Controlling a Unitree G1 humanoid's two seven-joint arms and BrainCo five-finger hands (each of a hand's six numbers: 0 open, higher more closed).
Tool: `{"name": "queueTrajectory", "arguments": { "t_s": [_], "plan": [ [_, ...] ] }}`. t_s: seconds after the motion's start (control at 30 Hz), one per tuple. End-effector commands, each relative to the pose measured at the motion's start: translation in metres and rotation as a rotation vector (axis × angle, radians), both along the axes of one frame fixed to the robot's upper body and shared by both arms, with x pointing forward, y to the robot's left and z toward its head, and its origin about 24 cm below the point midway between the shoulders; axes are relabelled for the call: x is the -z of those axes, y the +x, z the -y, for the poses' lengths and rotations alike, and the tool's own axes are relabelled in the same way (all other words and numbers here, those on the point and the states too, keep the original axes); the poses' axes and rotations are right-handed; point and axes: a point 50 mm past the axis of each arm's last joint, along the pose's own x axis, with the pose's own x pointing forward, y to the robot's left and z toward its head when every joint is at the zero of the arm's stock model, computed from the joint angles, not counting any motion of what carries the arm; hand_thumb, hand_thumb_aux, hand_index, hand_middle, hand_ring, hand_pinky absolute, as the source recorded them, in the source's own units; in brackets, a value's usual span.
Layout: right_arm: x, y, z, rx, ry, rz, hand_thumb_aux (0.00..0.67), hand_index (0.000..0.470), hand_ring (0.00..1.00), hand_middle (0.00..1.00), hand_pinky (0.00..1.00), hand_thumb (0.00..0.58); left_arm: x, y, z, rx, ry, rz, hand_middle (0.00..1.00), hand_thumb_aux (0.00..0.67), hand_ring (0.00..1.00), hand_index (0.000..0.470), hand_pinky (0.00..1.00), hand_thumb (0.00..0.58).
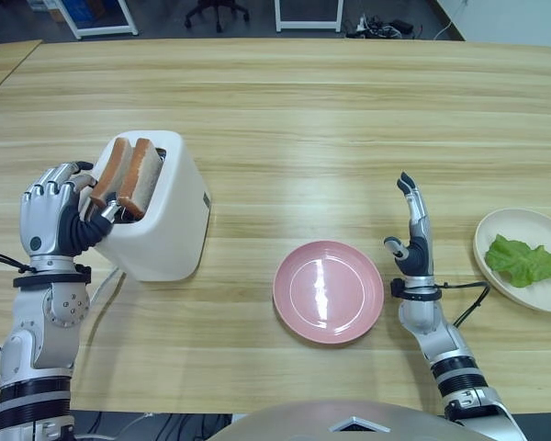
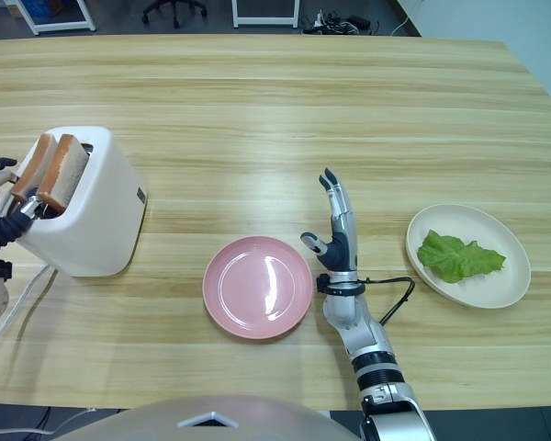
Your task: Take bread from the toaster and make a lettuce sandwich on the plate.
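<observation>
In the left eye view, two bread slices [image 1: 129, 175] are seen standing in the white toaster [image 1: 170, 225] at the table's left. The left hand [image 1: 50, 207] is curled about the left one's near end, thumb at the front. In the right eye view, the right hand [image 2: 338, 234] is held upright, fingers straight, nothing grasped, between the pink plate [image 2: 257, 287] and the cream plate [image 2: 498, 292] on which the lettuce leaf [image 2: 459, 255] lies.
</observation>
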Motion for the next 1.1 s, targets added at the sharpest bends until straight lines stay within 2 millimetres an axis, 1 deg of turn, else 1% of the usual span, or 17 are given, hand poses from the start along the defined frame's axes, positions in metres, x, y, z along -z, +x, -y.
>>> {"name": "queueTrajectory", "arguments": {
  "t_s": [0.03,0.07,0.1,0.2,0.27,0.33,0.4,0.47,0.5,0.53,0.6,0.67,0.77,0.9,1.0,1.07,1.1],
  "plan": [
    [0.003,0.000,-0.003,-0.001,0.003,-0.014,0.000,0.000,0.00,0.00,0.00,0.000,-0.008,0.004,-0.004,-0.079,-0.009,0.144,0.73,0.670,0.73,0.470,0.73,0.580],
    [0.003,0.001,-0.003,-0.001,0.004,-0.014,0.000,0.000,0.00,0.00,0.00,0.000,-0.011,0.004,-0.006,-0.109,-0.009,0.198,0.91,0.670,0.91,0.470,0.91,0.580],
    [0.004,0.001,-0.003,0.002,0.006,-0.015,0.000,0.000,0.00,0.00,0.00,0.000,-0.015,0.005,-0.008,-0.138,-0.010,0.261,1.00,0.670,1.00,0.470,1.00,0.580],
    [0.005,0.001,-0.002,0.010,0.013,-0.017,0.000,0.000,0.00,0.00,0.00,0.000,-0.031,0.005,-0.007,-0.202,0.001,0.511,1.00,0.670,1.00,0.470,1.00,0.580],
    [0.005,0.001,-0.001,0.019,0.017,-0.017,0.000,0.000,0.00,0.00,0.00,0.000,-0.043,0.003,0.003,-0.180,0.003,0.735,1.00,0.670,1.00,0.470,1.00,0.580],
    [0.005,0.001,0.000,0.027,0.017,-0.015,0.000,0.000,0.00,0.00,0.00,0.000,-0.049,0.000,0.020,-0.081,-0.035,0.881,1.00,0.670,1.00,0.470,1.00,0.580],
    [0.005,0.001,0.004,0.042,0.012,-0.008,0.000,0.000,0.00,0.00,0.00,0.000,-0.049,-0.001,0.050,0.134,-0.140,0.927,1.00,0.670,1.00,0.470,1.00,0.580],
    [0.003,0.002,0.012,0.070,-0.001,0.002,0.000,0.000,0.00,0.00,0.00,0.000,-0.043,-0.002,0.083,0.403,-0.277,0.866,1.00,0.670,1.00,0.470,1.00,0.580],
    [0.001,0.002,0.018,0.091,-0.012,0.010,0.000,0.000,0.00,0.00,0.00,0.000,-0.037,-0.002,0.098,0.532,-0.381,0.778,1.00,0.670,1.00,0.470,1.00,0.580],
    [-0.001,0.002,0.025,0.116,-0.024,0.018,0.000,0.000,0.00,0.00,0.00,0.000,-0.029,-0.003,0.111,0.629,-0.437,0.706,1.00,0.670,1.00,0.470,1.00,0.580],
    [-0.005,0.002,0.046,0.195,-0.087,0.038,0.000,0.000,0.00,0.00,0.00,0.000,-0.005,0.000,0.138,0.797,-0.594,0.504,1.00,0.670,1.00,0.470,1.00,0.580],
    [-0.010,0.002,0.069,0.283,-0.176,0.054,0.000,0.000,0.00,0.00,0.00,0.000,0.018,0.000,0.163,0.904,-0.706,0.329,1.00,0.670,1.00,0.470,1.00,0.580],
    [-0.014,-0.002,0.101,0.414,-0.320,0.056,0.000,0.000,0.00,0.00,0.00,0.000,0.041,-0.004,0.194,0.994,-0.873,0.151,1.00,0.670,1.00,0.470,1.00,0.580],
    [-0.016,-0.019,0.154,0.612,-0.543,0.000,0.000,0.000,0.00,0.00,0.00,0.000,0.072,-0.002,0.219,0.994,-0.961,-0.029,1.00,0.670,1.00,0.470,1.00,0.580],
    [-0.012,-0.030,0.178,0.699,-0.691,-0.086,0.000,0.000,0.00,0.00,0.00,0.000,0.094,0.001,0.235,0.955,-0.956,-0.119,1.00,0.670,1.00,0.470,1.00,0.580],
    [-0.007,-0.038,0.193,0.744,-0.770,-0.166,0.000,0.000,0.00,0.00,0.00,0.000,0.104,-0.004,0.240,0.957,-0.921,-0.175,1.00,0.670,1.00,0.470,1.00,0.580],
    [-0.003,-0.043,0.202,0.774,-0.827,-0.220,0.000,0.000,0.00,0.00,0.00,0.000,0.108,-0.009,0.240,0.974,-0.867,-0.201,1.00,0.670,1.00,0.470,1.00,0.580]
  ]
}}
